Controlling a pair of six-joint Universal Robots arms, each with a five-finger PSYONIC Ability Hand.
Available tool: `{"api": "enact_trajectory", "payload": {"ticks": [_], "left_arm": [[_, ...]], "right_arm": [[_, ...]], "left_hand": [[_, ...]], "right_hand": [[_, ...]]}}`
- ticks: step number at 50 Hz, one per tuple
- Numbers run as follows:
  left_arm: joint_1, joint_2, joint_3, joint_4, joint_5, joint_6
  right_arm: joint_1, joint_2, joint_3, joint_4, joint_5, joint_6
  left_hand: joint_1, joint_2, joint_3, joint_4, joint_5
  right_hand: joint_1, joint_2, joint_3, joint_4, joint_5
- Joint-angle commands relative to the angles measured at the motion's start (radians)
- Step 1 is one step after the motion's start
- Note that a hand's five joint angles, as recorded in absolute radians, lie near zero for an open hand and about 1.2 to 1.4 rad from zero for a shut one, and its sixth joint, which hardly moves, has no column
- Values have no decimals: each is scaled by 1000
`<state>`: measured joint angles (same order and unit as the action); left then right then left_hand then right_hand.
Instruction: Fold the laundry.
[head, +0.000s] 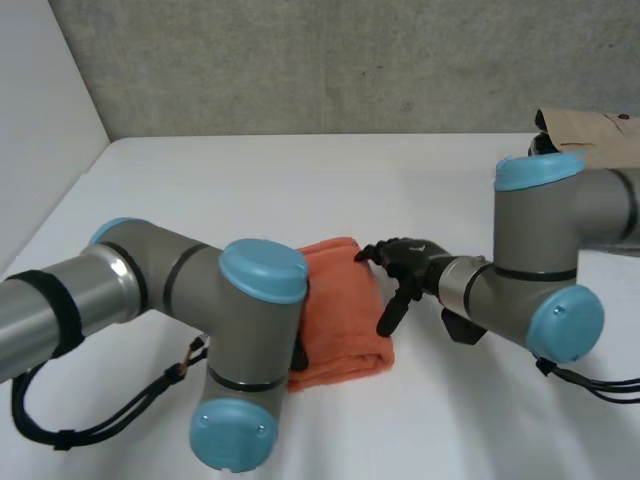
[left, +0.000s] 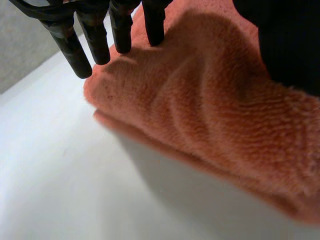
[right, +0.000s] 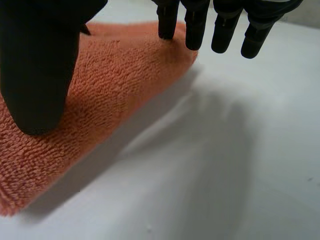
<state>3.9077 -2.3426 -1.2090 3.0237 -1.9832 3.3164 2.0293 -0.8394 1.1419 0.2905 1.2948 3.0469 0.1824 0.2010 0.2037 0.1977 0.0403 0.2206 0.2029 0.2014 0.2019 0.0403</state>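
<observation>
An orange towel lies folded into a thick pad in the middle of the white table. My right hand is at its right edge, open. In the right wrist view its straight fingers hover over a towel corner and its thumb rests on top of the cloth. My left arm's wrist covers the towel's left side. In the left wrist view my left hand's straight fingers touch the towel near its folded edge, open, with nothing gripped.
A stack of folded clothes lies at the back right behind my right arm. A white wall borders the table on the left and a grey wall runs along the back. Bare table lies beyond the towel.
</observation>
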Motion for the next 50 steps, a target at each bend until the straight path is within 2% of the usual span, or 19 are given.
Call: {"api": "enact_trajectory", "payload": {"ticks": [1,8,12,15,19,23,24,27,28,29,32,36,40,50], "left_arm": [[53,54,-119,3,14,3],[56,161,-159,32,49,2],[62,281,-155,67,89,0],[74,339,-152,80,113,2],[102,427,-145,92,191,2],[160,496,-142,99,332,2],[189,517,-142,101,399,2],[239,548,-139,101,513,0],[269,566,-135,98,611,0],[274,569,-132,98,635,-1],[306,576,-106,87,820,-5],[331,574,-90,57,972,-9],[337,574,-89,24,1024,-8],[323,574,-99,21,1028,-11]], "right_arm": [[29,26,-11,-1,41,-124],[46,-20,-2,-16,136,-192],[86,-114,35,-82,210,-221],[111,-159,81,-128,231,-252],[153,-242,197,-224,250,-321],[196,-311,330,-306,248,-355],[212,-326,381,-333,248,-349],[238,-329,471,-390,248,-335],[246,-329,499,-413,248,-329],[255,-328,516,-430,248,-326],[287,-319,590,-530,250,-313],[308,-299,647,-669,251,-316],[307,-239,656,-769,253,-323],[304,-113,590,-857,256,-350]], "left_hand": [[-8,-26,-29,-23,-40],[-8,-26,-29,-23,-40],[-8,-26,-29,-23,-40],[-8,-26,-29,-23,-40],[-8,-26,-29,-23,-40],[-8,-26,-29,-23,-40],[-8,-26,-29,-23,-40],[-8,-26,-29,-23,-40],[-8,-26,-29,-23,-40],[-8,-26,-29,-23,-40],[-8,-26,-29,-23,-40],[-8,-26,-29,-23,-40],[-8,-26,-29,-23,-40],[-8,-26,-29,-23,-40]], "right_hand": [[-46,-28,-27,-27,-40],[-46,-28,-27,-27,-40],[-46,-28,-27,-27,-40],[-46,-28,-27,-27,-40],[-46,-28,-27,-27,-40],[-46,-28,-27,-27,-40],[-46,-28,-27,-27,-40],[-46,-28,-27,-27,-40],[-46,-28,-27,-27,-40],[-46,-28,-27,-27,-40],[-46,-28,-27,-27,-40],[-46,-28,-27,-27,-40],[-46,-28,-27,-27,-40],[-46,-28,-27,-27,-40]]}}
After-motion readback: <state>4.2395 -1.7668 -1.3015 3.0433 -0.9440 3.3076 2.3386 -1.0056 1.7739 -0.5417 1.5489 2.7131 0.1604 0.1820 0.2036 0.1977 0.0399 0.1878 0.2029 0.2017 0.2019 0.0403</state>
